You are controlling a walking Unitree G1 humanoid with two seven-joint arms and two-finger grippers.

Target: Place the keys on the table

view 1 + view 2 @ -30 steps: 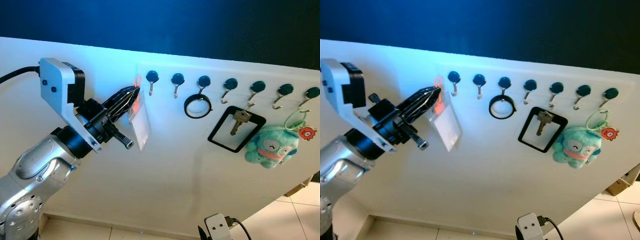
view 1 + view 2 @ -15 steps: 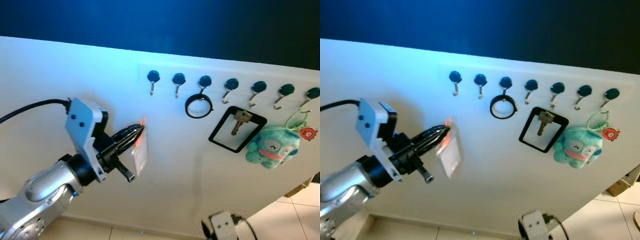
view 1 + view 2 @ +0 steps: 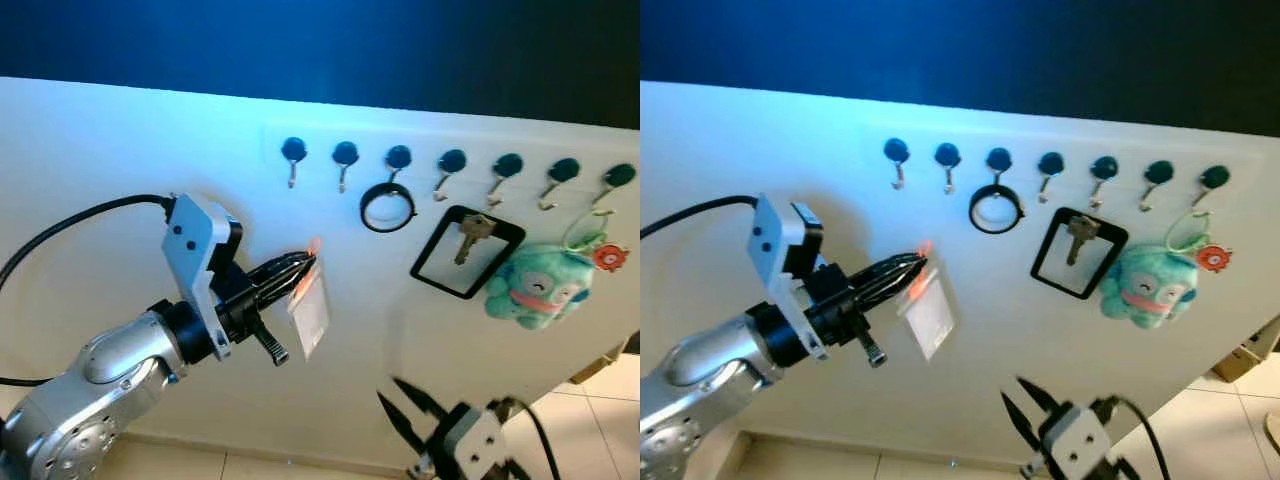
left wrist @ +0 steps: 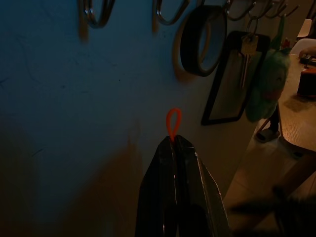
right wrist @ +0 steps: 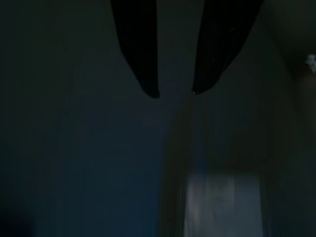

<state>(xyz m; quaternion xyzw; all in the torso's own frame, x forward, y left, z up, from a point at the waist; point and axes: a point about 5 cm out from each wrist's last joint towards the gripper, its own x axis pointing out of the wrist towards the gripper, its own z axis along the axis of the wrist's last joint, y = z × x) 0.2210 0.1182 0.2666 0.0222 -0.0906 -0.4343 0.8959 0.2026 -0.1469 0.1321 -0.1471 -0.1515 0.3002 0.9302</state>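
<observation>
A: Where is the card tag?

B: The left gripper [image 3: 306, 264] has it. Its two black fingers are pressed together on the top of the card tag [image 3: 311, 304], where a small orange loop [image 4: 173, 123] sticks out past the fingertips. The clear card hangs down just below the tips, in front of the white wall [image 3: 120, 150] and clear of the hooks.

A: And the hooks?

B: A row of dark-capped hooks [image 3: 293, 160] runs along the wall above and to the right of the gripper. One holds a black ring [image 3: 387, 208], another a key [image 3: 469, 236] inside a black frame [image 3: 466, 254], and the last a teal plush toy [image 3: 535, 284].

A: The other arm?

B: The right gripper [image 3: 412, 412] is low down near the floor, below the key, its fingers spread apart with nothing between them.
</observation>
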